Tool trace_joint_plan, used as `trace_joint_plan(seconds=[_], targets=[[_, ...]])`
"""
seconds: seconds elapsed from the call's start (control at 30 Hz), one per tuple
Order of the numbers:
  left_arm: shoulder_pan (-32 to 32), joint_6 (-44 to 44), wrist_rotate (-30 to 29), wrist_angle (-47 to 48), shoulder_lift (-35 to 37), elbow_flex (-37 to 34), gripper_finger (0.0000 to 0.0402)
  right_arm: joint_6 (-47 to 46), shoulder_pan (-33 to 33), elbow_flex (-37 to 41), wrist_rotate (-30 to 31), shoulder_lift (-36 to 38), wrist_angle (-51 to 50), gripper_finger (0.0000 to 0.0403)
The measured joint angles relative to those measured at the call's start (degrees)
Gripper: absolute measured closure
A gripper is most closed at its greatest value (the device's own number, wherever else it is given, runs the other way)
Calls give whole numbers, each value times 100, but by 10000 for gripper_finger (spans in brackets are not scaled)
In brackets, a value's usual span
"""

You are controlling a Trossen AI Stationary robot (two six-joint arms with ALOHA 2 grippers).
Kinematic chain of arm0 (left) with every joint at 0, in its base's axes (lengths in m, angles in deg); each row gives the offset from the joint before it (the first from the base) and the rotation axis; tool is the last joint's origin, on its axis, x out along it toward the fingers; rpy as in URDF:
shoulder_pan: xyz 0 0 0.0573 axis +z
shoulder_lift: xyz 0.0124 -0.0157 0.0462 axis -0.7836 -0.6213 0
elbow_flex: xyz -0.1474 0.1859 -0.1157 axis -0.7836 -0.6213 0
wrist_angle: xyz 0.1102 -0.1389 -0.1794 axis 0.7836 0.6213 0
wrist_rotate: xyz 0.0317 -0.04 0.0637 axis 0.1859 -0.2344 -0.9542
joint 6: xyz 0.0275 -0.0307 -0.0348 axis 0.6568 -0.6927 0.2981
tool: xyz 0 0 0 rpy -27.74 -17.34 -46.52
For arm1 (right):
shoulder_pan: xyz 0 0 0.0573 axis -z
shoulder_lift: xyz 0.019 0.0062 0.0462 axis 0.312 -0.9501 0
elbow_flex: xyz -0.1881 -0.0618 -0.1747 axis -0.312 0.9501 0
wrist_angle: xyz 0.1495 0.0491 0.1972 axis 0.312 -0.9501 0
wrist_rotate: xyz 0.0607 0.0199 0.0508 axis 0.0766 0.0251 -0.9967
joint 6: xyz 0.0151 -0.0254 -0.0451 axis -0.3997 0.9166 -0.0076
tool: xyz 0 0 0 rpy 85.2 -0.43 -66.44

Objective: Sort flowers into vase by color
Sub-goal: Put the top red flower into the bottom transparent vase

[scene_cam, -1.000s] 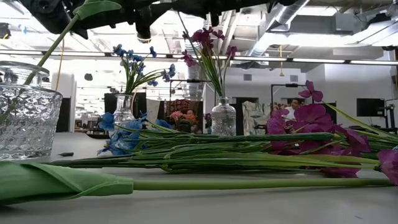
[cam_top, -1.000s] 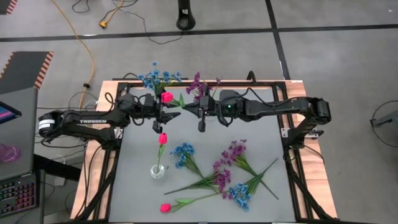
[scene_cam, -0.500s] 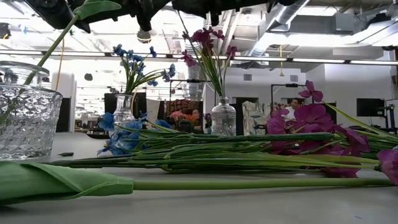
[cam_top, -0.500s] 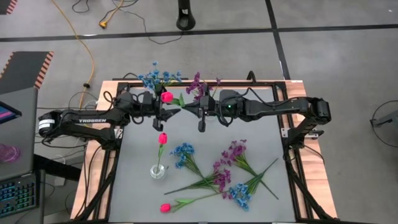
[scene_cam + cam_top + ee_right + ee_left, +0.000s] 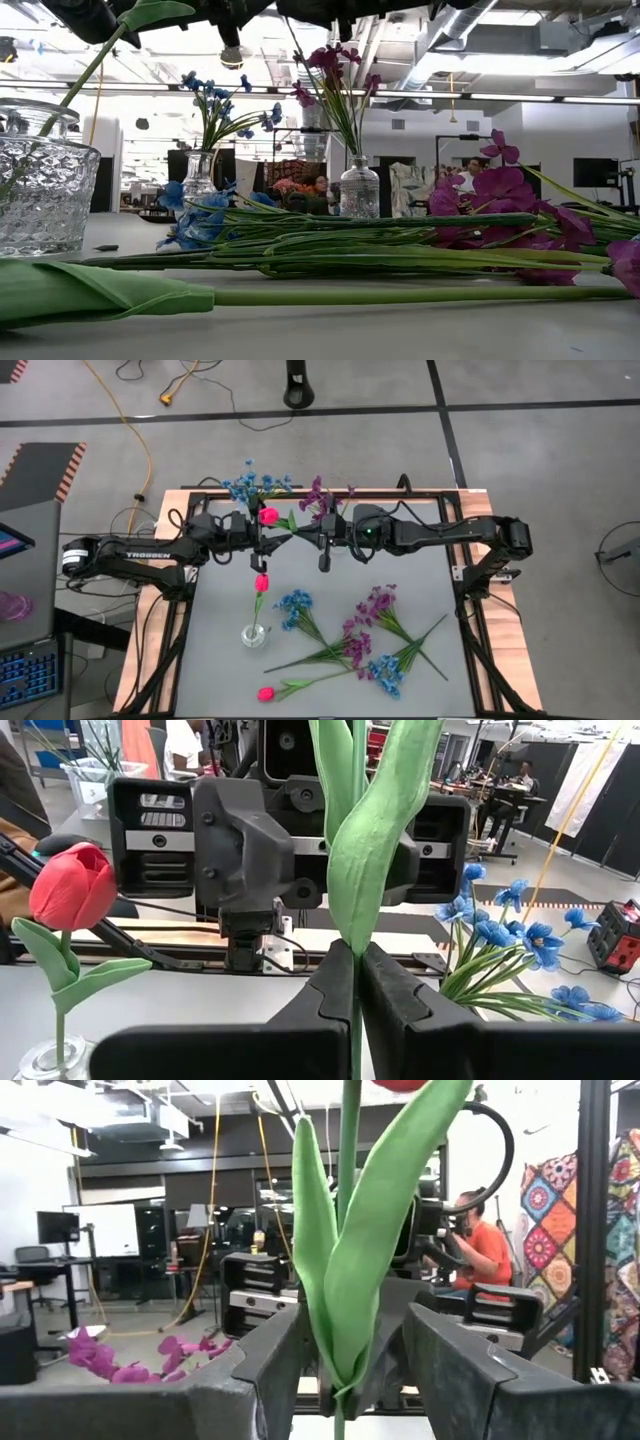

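A pink-red tulip (image 5: 268, 516) stands upright in the air over the table's far middle, with my right gripper (image 5: 352, 970) shut on its stem. From the left, my left gripper (image 5: 345, 1370) faces it, open. Its fingers stand on either side of the stem and green leaves (image 5: 345, 1260) without touching them. Another tulip (image 5: 261, 582) stands with its stem in a glass vase (image 5: 254, 634). Blue blooms (image 5: 255, 485) and purple blooms (image 5: 320, 495) stand in vases at the far edge. Loose blue (image 5: 293, 603), purple (image 5: 375, 600) and pink (image 5: 266, 694) stems lie on the table. My right gripper pinches the tulip's stem (image 5: 354, 934) between its two fingers, just below where the leaves branch off. The fingers come in level from the table's right side and lie across the stem. The tulip stands upright, bloom up, lifted clear of the table.
More loose stems, purple (image 5: 355, 648) and blue (image 5: 385, 672), lie crossed at the near right. The table's black frame (image 5: 470, 600) runs along its edges. A person (image 5: 480, 1230) sits in the room beyond the table.
My left gripper has edged slightly toward the far edge and rolled a little around the held stem, staying open. My right gripper and the tulip have kept still.
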Motion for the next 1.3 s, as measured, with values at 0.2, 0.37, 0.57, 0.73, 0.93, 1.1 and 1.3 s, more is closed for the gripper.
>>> trace_joint_plan(seconds=[0.2, 0.37, 0.57, 0.73, 0.93, 1.1, 1.3], targets=[[-54, -5, -199, 114, 0, -2, 282, 0, 0, 0, 0, 0, 0, 367], [-54, -29, -203, 215, 0, -4, 323, -1, 0, 0, 0, 0, -2, 367], [-54, -28, -204, 253, 0, -4, 357, -2, 0, 0, 0, 0, -5, 367], [-54, -28, -203, 253, 0, -5, 380, -2, 0, 0, 0, 0, -7, 367], [-54, -26, -204, 250, 0, -7, 399, -2, 0, 0, 0, 0, -9, 360], [-54, -26, -203, 250, 0, -7, 398, -2, 0, 0, 0, 0, -7, 346], [-54, -76, -201, 250, 0, -7, 398, -2, -4, 0, 0, 0, -8, 311]])
